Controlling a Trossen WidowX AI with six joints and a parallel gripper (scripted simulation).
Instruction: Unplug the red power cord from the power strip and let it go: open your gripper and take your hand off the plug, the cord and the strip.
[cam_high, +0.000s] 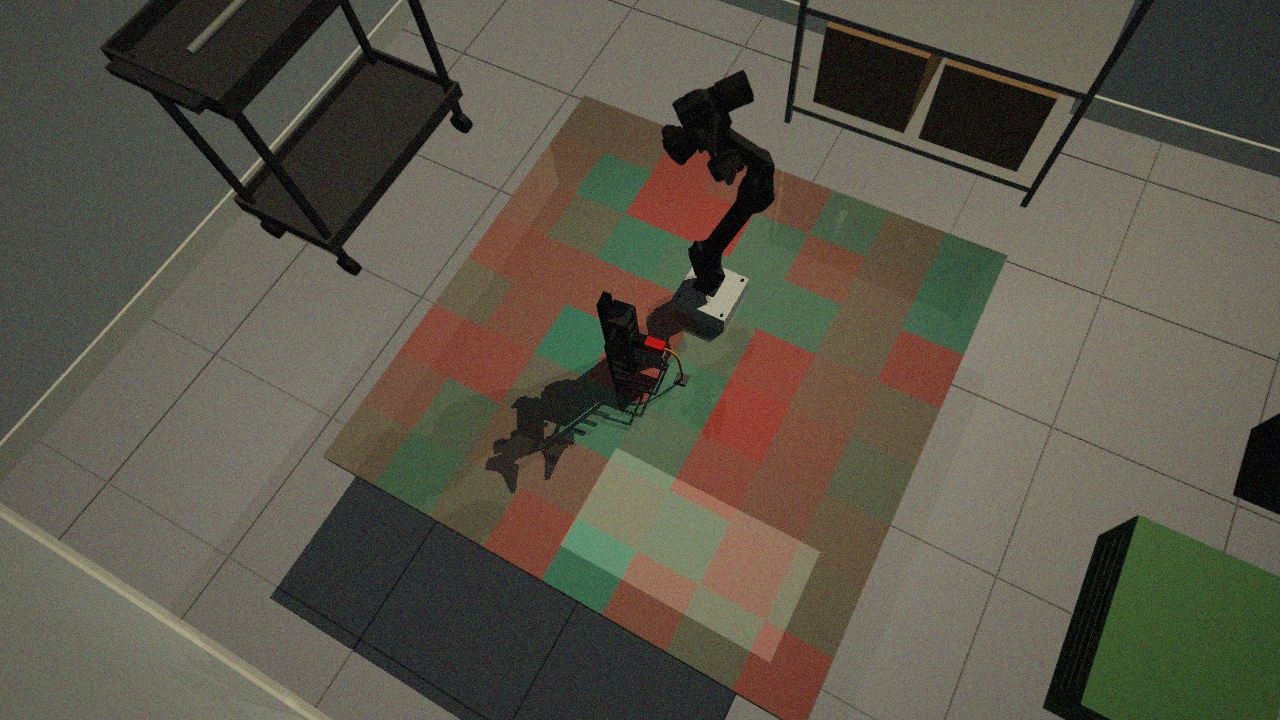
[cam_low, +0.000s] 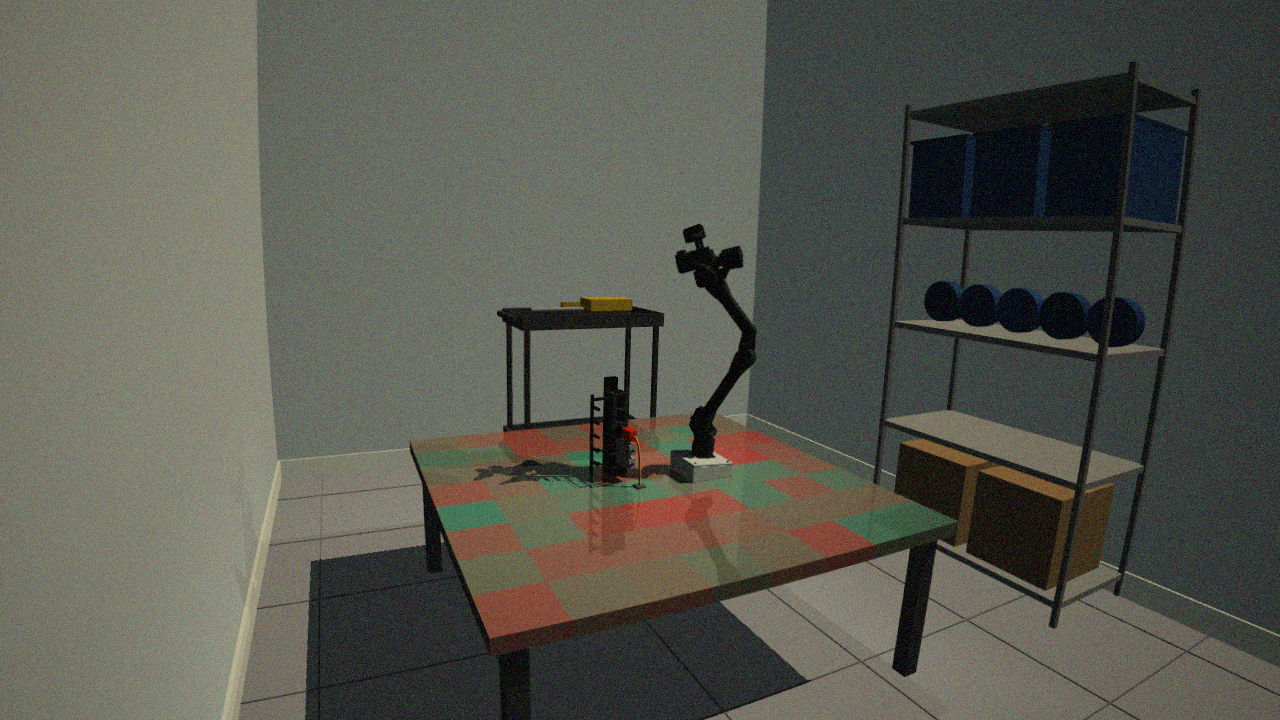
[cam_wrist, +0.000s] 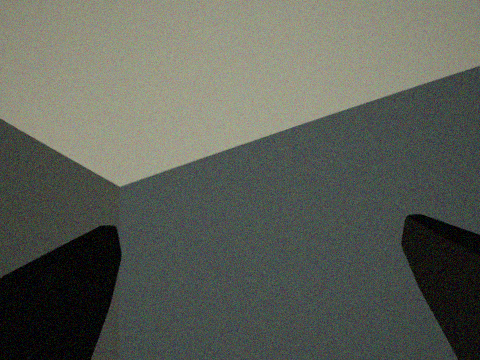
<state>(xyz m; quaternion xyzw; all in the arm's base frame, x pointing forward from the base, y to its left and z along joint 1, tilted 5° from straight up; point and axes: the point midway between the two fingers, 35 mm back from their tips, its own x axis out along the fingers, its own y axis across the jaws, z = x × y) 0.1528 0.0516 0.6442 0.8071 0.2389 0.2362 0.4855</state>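
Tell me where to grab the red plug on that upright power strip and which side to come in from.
Grip the red plug by its body, not the cord. It juts sideways from the upright strip, toward the arm's base, so probably come from that side and pull straight away from the strip's face. The gripper is open and raised well above the table.

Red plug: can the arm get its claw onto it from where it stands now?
Probably yes. The claw is open, raised high and pointing at the walls. The red plug sits on the power strip's base-facing side, with nothing visibly between.
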